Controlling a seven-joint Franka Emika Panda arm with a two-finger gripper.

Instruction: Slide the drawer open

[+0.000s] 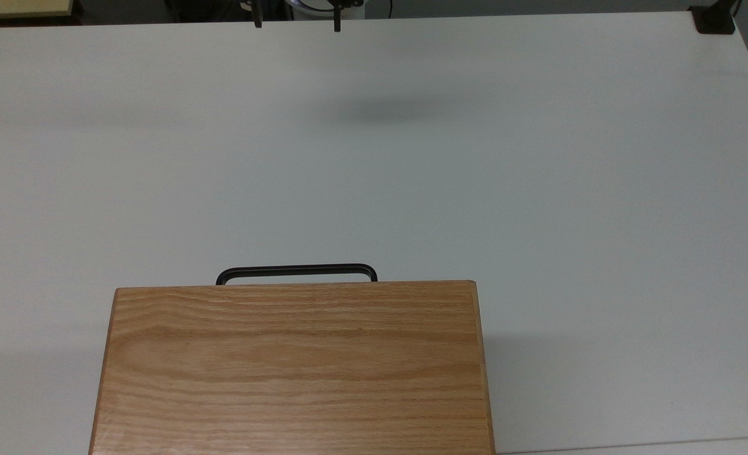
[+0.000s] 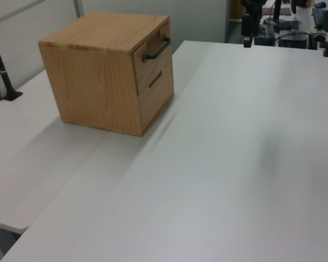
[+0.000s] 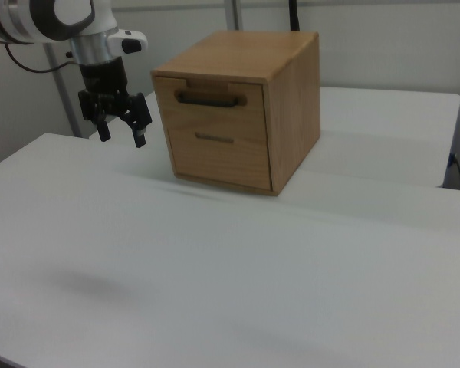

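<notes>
Across the top view, the oak cabinet (image 1: pixel 294 370) is sitting at the bottom centre of the white counter (image 1: pixel 538 189), and the black bar handle (image 1: pixel 296 273) of the drawer is poking out just past its upper edge. At the very top edge the two fingertips of the pincer (image 1: pixel 297 22) are hanging down with a clear gap between them, well apart from the handle.

From the left view, the cabinet (image 2: pixel 106 71) is standing toward the upper left, and the drawer (image 2: pixel 152 63) is sitting in its upper slot with the handle (image 2: pixel 157 49) facing right. Its front panel is lying roughly flush with the cabinet face, though from this angle it is hard to be sure.

On the right view's left, the pincer (image 3: pixel 121 132) is hovering above the counter (image 3: pixel 215 276) with its fingers spread open, holding nothing, beside the cabinet (image 3: pixel 238 107) and not touching it. The drawer (image 3: pixel 209 103) is looking shut, with its handle (image 3: pixel 207 98) untouched.

Judging from all this, nothing of the task is done yet: reaching the handle, gripping it and sliding the drawer out are all remaining
</notes>
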